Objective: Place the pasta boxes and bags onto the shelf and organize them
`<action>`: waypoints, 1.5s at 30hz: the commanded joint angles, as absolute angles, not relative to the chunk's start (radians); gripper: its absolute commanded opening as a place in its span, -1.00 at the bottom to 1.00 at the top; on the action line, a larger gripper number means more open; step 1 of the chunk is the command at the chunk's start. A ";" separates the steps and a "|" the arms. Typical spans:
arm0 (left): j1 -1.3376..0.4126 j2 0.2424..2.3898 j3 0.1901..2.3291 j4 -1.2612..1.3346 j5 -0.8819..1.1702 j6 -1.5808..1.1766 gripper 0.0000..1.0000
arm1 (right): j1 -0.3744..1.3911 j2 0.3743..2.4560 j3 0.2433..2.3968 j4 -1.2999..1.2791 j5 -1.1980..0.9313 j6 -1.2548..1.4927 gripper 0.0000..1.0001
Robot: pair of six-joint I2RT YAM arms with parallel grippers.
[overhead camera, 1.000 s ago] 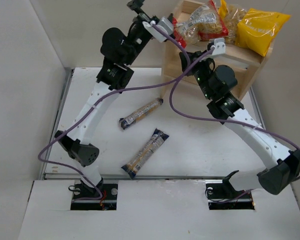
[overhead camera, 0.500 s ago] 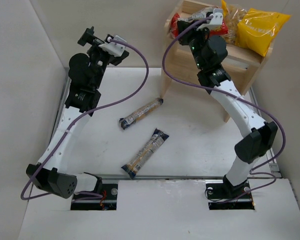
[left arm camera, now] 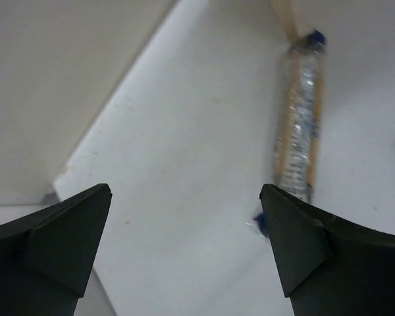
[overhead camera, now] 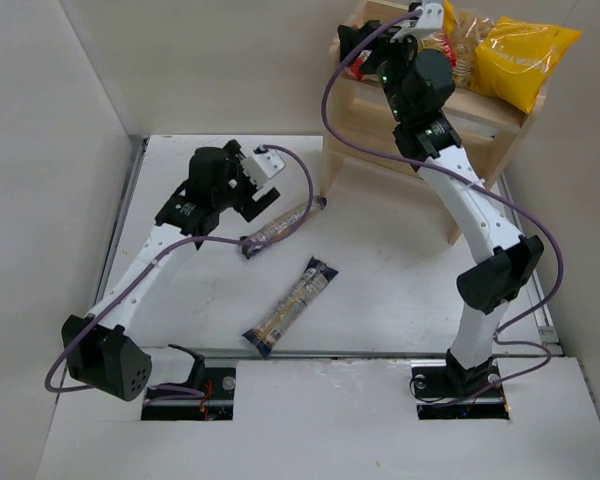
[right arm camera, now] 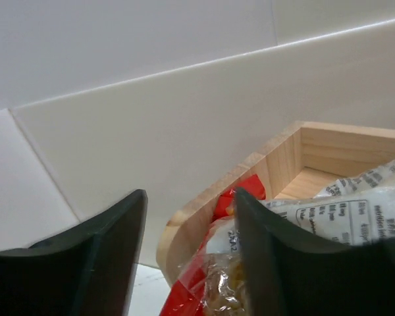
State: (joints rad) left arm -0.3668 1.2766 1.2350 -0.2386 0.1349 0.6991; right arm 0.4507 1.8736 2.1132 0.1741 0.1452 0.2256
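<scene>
Left end effector [left arm camera: 185, 191] is spread wide and holds nothing. It hangs well above the table [overhead camera: 400, 270], just beside the far pasta box [left arm camera: 299, 131]. In the left wrist view this box does not lie inside the gap. It lies ahead of the right-hand finger, and its long axis runs almost straight away from the camera. So the fingers already stand across the long axis, which is good for a pinch on the narrow side. I judge that the coming move needs a small shift sideways toward the box and then a descent, so that the box comes between the fingers.

In the top view the near pasta box [overhead camera: 292, 306] lies on the table closer to the arm bases, well apart from both end effectors. The left arm is clearly the nearer one for both boxes.

Right end effector [right arm camera: 189, 192] is up at the top tier of the shelf [right arm camera: 270, 158]. Its fingers are parted and the shelf edge and part of a bag show between them. The clear bag with red ends [right arm camera: 329, 210] rests on that tier, just beside one finger. The yellow bag [overhead camera: 520, 60] lies on the same tier, further right.
</scene>
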 commanded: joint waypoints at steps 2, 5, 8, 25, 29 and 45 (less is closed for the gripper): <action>-0.386 1.278 1.184 -0.299 0.207 0.620 1.00 | 0.479 1.696 2.050 0.213 0.135 0.030 0.95; -0.372 1.281 1.154 -0.301 0.203 0.569 1.00 | 0.563 1.513 1.869 0.258 0.161 -0.086 1.00; -0.337 1.264 1.112 -0.296 0.192 0.537 1.00 | 0.634 1.328 1.651 0.224 0.167 -0.101 1.00; -0.099 1.149 0.873 -0.215 0.156 0.459 1.00 | 1.077 1.446 1.043 -0.261 -0.011 -0.601 1.00; -0.113 1.123 0.833 -0.203 0.156 0.491 1.00 | 1.147 1.613 1.077 -0.219 0.032 -0.782 1.00; -0.102 1.078 0.798 -0.187 0.164 0.538 1.00 | 1.122 1.942 1.246 -0.305 -0.245 -0.638 0.71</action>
State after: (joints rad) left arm -0.1093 1.1107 0.8127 -0.2169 0.1562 0.5125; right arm 1.1305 1.9137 1.2346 -0.2371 -0.1402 -0.7200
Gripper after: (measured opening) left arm 0.997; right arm 0.885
